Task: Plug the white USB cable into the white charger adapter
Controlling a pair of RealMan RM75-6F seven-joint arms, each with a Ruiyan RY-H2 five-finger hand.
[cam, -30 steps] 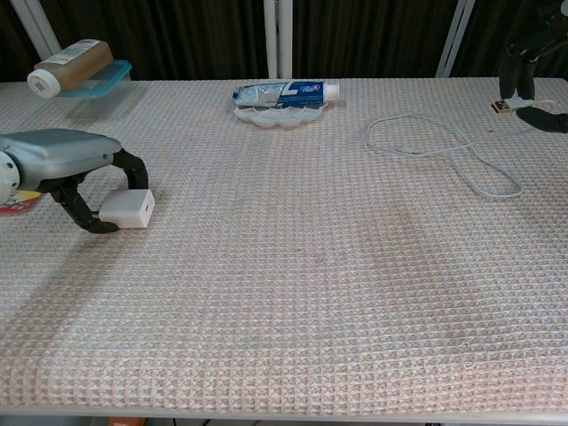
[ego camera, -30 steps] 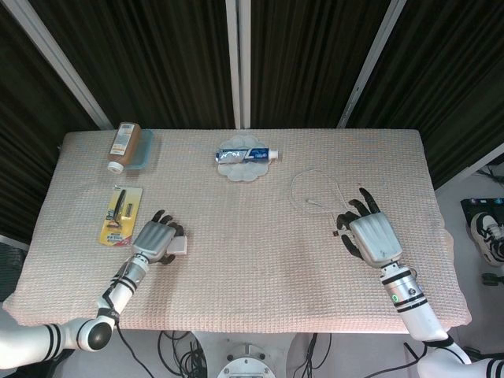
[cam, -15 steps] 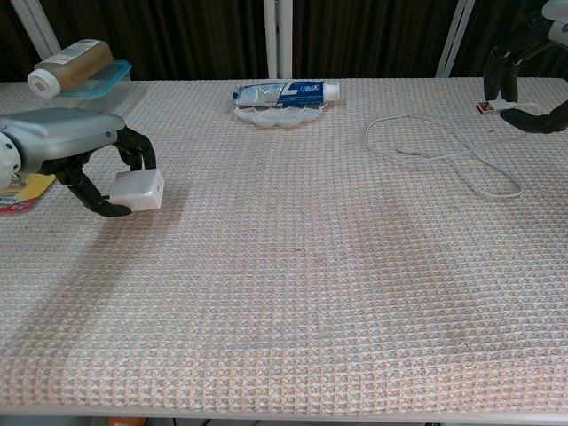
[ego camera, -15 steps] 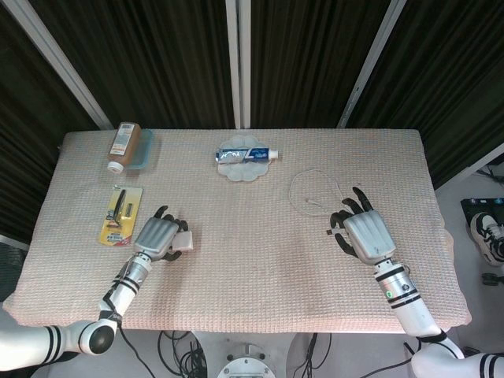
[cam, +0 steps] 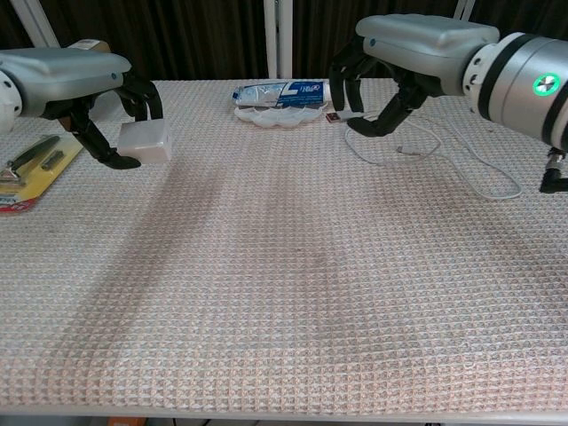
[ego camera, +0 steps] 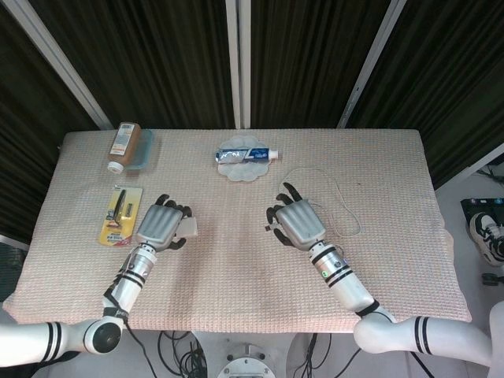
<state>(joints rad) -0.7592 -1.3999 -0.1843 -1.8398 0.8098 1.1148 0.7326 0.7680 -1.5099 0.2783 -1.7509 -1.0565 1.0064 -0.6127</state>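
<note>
My left hand (ego camera: 161,224) (cam: 80,80) holds the white charger adapter (ego camera: 189,229) (cam: 145,140) lifted above the cloth at the left. At the table's middle, my right hand (ego camera: 298,223) (cam: 417,44) pinches the USB plug (ego camera: 268,229) (cam: 334,116) of the white cable (ego camera: 347,211) (cam: 501,195). The plug points left, toward the adapter, with a wide gap between the two. The rest of the cable trails in loops on the cloth behind and to the right of the right hand.
A toothpaste tube lies on a white dish (ego camera: 246,155) (cam: 284,92) at the back centre. A brown bottle rests on a blue container (ego camera: 124,146) at the back left. A yellow razor pack (ego camera: 120,214) (cam: 27,164) lies left of the left hand.
My right hand has carried the plug far leftward from the right side to the middle, dragging the cable. The left hand has raised the adapter and moved it slightly right.
</note>
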